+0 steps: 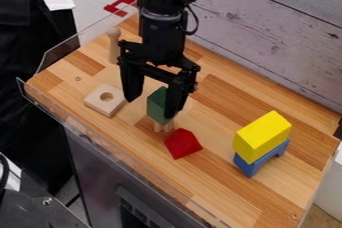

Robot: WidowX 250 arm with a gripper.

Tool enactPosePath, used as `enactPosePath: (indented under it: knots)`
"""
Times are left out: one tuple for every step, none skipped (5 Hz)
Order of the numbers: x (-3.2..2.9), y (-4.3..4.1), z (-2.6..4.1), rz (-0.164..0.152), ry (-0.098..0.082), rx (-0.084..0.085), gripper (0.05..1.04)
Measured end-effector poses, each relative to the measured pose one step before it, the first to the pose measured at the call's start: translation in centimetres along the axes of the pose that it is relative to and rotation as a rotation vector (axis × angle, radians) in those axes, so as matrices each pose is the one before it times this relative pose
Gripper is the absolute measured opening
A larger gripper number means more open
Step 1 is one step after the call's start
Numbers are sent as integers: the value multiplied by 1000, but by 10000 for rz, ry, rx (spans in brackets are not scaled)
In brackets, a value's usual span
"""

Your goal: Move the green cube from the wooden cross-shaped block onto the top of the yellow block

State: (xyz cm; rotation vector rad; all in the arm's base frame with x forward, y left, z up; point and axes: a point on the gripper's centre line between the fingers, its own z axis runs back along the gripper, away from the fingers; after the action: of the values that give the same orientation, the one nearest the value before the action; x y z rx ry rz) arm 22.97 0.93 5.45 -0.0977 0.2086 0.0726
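A green block (pixel 157 105) stands near the middle of the wooden counter (pixel 220 174), with pale wooden pieces (pixel 163 126) showing at its lower end. The black pincer (pixel 153 108) hangs over it, released: its two fingers are spread apart and point down, one beside the green block with a gap between, the other overlapping the block's right part in the view. Whether that finger touches the block, I cannot tell.

Near the green block, toward the lower right, a red block (pixel 182 143) with slanted faces lies on the counter. To the left of the pincer is a flat, pale wooden square (pixel 105 100) with a round hole through it. Farther back, near the arm, a pale wooden peg (pixel 113 45) with a rounded head stands upright.

Well apart from these, on the right, a yellow block (pixel 262 136) rests at a slant to the view on top of a blue arch (pixel 250 167).

A clear guard (pixel 61 52) runs along the counter's left side. Past the upper left corner lies a red piece (pixel 119 6). Behind the counter rises a wall of pale, whitewashed boards (pixel 267 37), and dark fabric (pixel 30 52) hangs at the far left.
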Motion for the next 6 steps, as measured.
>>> enactPosePath:
  knots:
    - [287, 294, -913, 228, 149, 179, 671]
    - [162, 0, -36, 137, -63, -28, 542]
    - [6, 164, 11, 252, -4, 0, 542]
    - [-576, -698, 1955, -44, -304, 262, 542]
    - [-505, -3004, 2891, -544, -383, 842, 542]
    - [-501, -2646, 2029, -863, -261, 26, 542]
